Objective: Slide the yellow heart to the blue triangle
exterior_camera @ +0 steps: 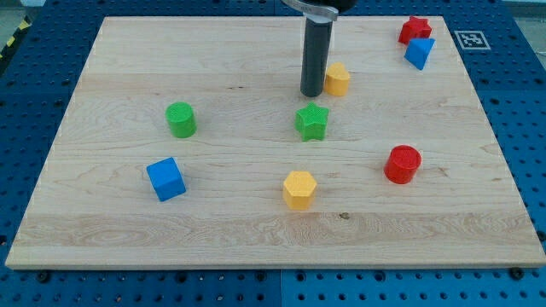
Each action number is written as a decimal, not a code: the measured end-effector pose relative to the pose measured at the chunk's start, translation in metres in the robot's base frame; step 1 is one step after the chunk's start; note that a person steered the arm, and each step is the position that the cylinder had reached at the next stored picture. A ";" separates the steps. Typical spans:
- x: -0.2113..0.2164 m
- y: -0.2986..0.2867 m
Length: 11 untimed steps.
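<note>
On the pale wooden worktop (102,222) lie eight small plastic blocks. Furthest to the view's left is one blue cube (165,179), low down, and just above and to its right stands one green cylinder (181,119). Toward the middle there are two yellow pieces: one yellow hexagonal block (299,188) near the view's bottom, and one yellow heart (338,78) higher up. Between them sits one green star-shaped block (312,122).

The arm carries no hand, so nothing is held and nothing can open or close; it ends in a straight dark rod. My tip (311,93) rests on the board just beside the yellow heart, on that block's left, very close or touching, I cannot tell which, and just above the green star-shaped block.

Further right lies one red cylinder (402,164), low on the board. At the view's top right corner are one red star-shaped block (414,29) and one blue triangle (420,53), touching each other, the triangle just below. The yellow heart is well apart from that blue triangle, off to its left.
</note>
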<state>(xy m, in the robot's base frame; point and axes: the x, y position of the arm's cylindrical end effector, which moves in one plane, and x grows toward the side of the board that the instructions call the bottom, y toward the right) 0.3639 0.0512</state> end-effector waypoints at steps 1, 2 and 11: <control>-0.001 0.007; -0.001 0.034; -0.046 0.120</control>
